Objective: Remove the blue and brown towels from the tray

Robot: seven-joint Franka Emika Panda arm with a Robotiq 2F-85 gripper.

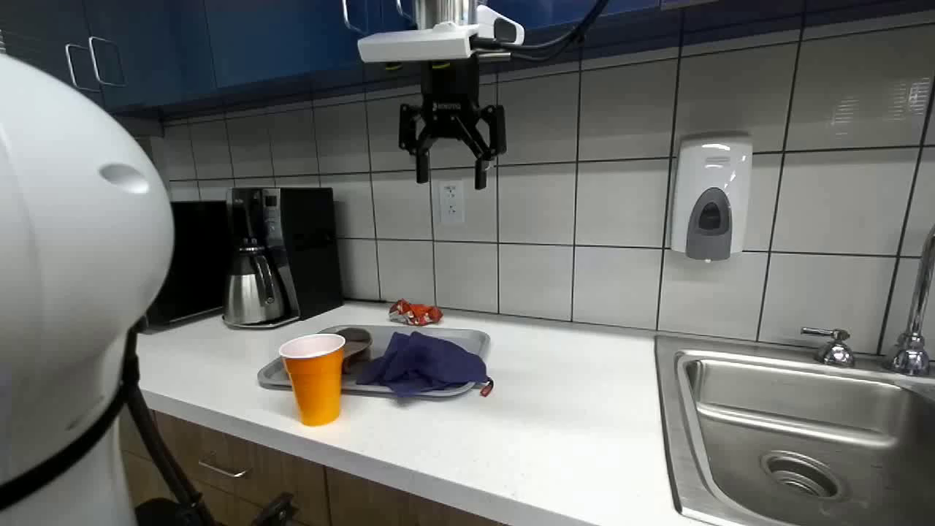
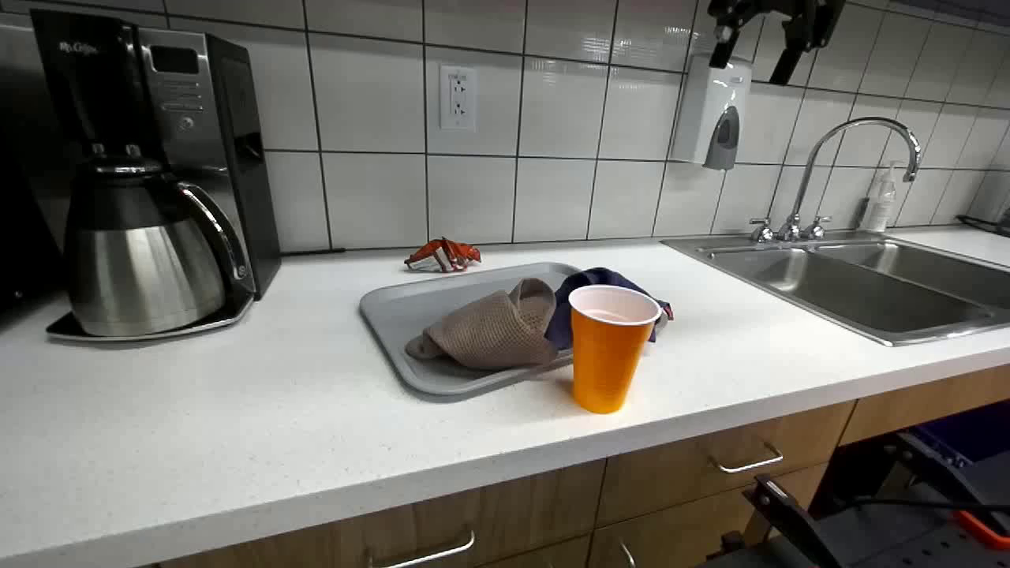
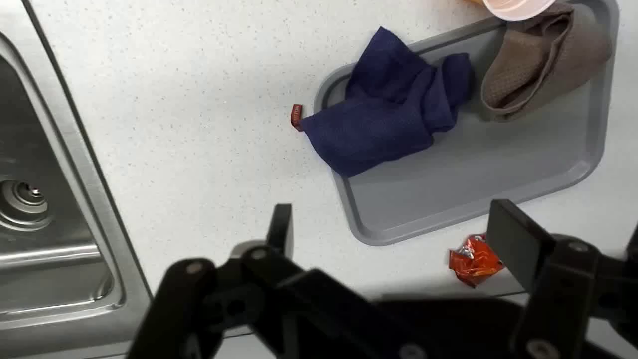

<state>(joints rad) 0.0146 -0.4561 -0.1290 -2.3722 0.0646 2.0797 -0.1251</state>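
Observation:
The grey tray (image 1: 467,339) lies on the white counter; it also shows in an exterior view (image 2: 418,300) and the wrist view (image 3: 473,179). The crumpled blue towel (image 1: 431,361) lies on the sink-side end of the tray, hanging over its rim, with a red tag on the counter; the wrist view shows it whole (image 3: 379,124). The folded brown towel (image 2: 497,327) lies at the tray's other end, also in the wrist view (image 3: 553,65). My gripper (image 1: 451,177) is open and empty, high above the counter. Its fingers (image 3: 394,214) show apart in the wrist view.
An orange cup (image 2: 606,363) stands at the tray's front edge. A crumpled red wrapper (image 3: 476,262) lies behind the tray near the wall. A coffee maker (image 1: 252,285) stands beyond one end, and a steel sink (image 1: 796,438) beyond the other. A soap dispenser (image 1: 712,197) hangs on the wall.

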